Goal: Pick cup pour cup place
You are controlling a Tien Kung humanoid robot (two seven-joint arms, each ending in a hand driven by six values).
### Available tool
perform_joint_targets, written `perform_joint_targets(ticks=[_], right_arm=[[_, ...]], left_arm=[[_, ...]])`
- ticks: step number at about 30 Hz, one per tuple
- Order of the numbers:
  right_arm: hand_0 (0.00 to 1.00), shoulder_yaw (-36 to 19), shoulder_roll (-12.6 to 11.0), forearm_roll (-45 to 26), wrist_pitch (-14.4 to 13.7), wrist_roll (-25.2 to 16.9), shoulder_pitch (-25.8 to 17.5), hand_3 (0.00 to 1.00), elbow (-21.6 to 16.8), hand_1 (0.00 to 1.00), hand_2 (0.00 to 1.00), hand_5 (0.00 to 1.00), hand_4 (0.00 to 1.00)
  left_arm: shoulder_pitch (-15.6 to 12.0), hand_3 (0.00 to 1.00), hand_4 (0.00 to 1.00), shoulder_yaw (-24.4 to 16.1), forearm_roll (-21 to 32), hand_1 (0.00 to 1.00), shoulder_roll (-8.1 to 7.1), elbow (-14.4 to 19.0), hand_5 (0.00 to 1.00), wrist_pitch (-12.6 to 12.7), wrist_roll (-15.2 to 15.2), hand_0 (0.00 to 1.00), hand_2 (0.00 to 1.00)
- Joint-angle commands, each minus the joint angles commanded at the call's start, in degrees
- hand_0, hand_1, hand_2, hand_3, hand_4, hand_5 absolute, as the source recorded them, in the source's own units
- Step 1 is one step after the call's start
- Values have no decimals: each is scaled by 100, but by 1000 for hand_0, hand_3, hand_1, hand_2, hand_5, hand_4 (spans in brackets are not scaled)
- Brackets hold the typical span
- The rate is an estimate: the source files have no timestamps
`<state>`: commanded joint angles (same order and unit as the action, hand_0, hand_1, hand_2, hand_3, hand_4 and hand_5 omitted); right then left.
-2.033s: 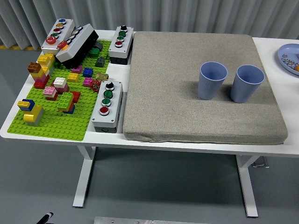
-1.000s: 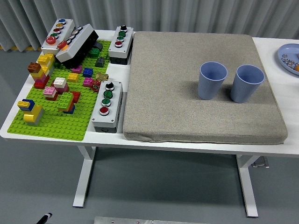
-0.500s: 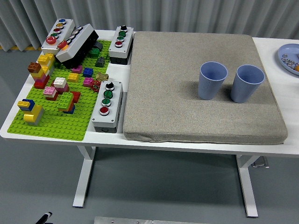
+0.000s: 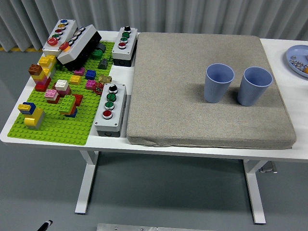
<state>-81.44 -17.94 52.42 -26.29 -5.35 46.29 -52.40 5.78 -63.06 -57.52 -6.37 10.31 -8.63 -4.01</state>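
Note:
Two light blue cups stand upright side by side on a grey-brown mat (image 4: 192, 101). The left cup (image 4: 219, 83) and the right cup (image 4: 254, 86) are a small gap apart on the mat's right half. I cannot see what is inside them. Neither of my hands is in view.
A green baseplate (image 4: 57, 127) with several coloured bricks lies at the left. Several grey button boxes stand around it, one (image 4: 110, 109) beside the mat's left edge. A blue plate (image 4: 298, 60) with small items sits at the right edge of the white table (image 4: 288, 48).

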Motion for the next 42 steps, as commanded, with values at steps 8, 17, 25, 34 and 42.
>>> perform_joint_targets(ticks=[8, 17, 25, 34, 42], right_arm=[[847, 40, 14, 4, 1, 1, -19, 748, -22, 741, 717, 998, 787], [847, 36, 17, 33, -4, 2, -28, 747, -43, 741, 716, 998, 783], [847, 37, 3, 53, -6, 12, -18, 747, -69, 741, 717, 998, 782], [849, 11, -8, 71, -11, 16, -20, 746, -101, 742, 716, 998, 777], [849, -5, -25, 76, -9, 20, -23, 746, -122, 742, 715, 998, 777]], left_arm=[[-21, 800, 644, -210, -126, 841, 22, 0, 998, -11, -65, 871, 911], [-36, 802, 643, -140, -93, 840, 22, 0, 998, -10, -40, 871, 911], [-39, 801, 643, -141, -100, 840, 19, 0, 998, -13, -31, 871, 911], [-38, 801, 648, -150, -120, 839, 22, 0, 998, -16, -36, 869, 914], [-30, 802, 653, -148, -132, 838, 26, 0, 998, -17, -37, 869, 913]])
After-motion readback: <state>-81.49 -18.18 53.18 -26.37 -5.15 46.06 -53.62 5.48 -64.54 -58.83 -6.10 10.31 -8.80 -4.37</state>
